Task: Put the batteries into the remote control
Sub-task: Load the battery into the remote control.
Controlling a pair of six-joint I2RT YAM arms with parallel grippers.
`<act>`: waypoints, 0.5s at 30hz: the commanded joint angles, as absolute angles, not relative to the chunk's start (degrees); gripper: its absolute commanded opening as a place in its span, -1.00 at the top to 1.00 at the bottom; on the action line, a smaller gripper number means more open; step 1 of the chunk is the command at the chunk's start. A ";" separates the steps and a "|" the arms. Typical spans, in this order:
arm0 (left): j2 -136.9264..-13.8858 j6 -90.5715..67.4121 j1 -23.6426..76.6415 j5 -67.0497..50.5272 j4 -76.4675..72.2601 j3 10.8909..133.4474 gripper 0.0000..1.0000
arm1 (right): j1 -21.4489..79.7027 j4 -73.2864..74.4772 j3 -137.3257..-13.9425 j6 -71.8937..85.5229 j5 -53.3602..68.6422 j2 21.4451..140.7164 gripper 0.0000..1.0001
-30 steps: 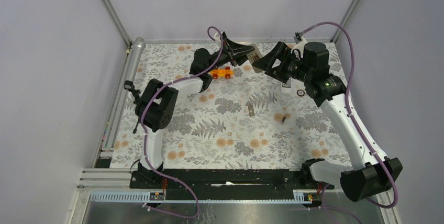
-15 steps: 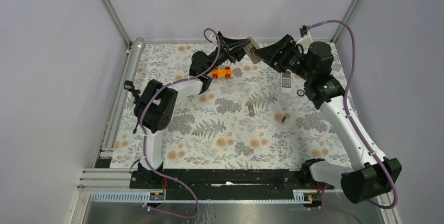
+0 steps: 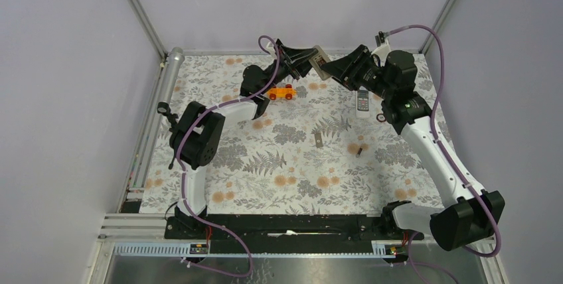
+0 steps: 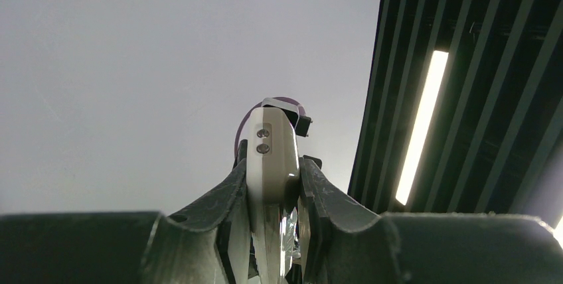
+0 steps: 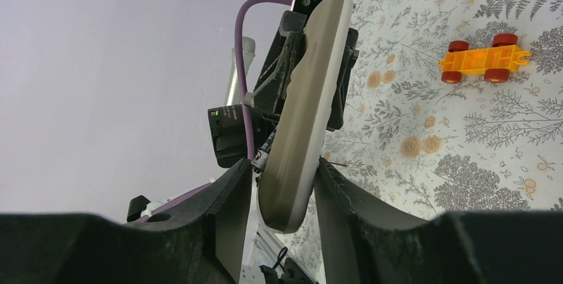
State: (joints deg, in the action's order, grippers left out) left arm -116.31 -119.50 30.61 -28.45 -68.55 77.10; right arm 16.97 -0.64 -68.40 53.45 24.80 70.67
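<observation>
We see the left claw pinching the white-edged, grey-backed remote control; the right claw flanks it, grip unclear.

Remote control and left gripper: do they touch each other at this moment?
Touching. The left wrist view shows it: the left gripper has its two fingers pressed against both sides of the remote control, with no gap visible.

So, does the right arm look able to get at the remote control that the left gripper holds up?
Likely yes: the remote control lies between the right gripper's spread jaws, nothing in between, while the left gripper clamps its other end.
</observation>
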 commanded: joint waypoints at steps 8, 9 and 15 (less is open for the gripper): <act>-111.94 -118.79 31.16 -28.56 -73.65 77.55 1.00 | 16.89 1.08 -71.11 54.36 24.81 71.96 0.24; -111.85 -118.44 31.10 -28.74 -73.59 77.66 1.00 | 16.88 1.93 -71.10 54.61 24.74 72.05 0.27; -110.59 -115.37 31.17 -30.01 -72.51 77.98 1.00 | 16.88 6.46 -72.23 54.45 24.42 73.09 0.37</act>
State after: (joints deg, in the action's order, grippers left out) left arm -116.29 -117.69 30.48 -28.62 -68.62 77.10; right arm 16.86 2.26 -69.71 55.16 24.97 71.55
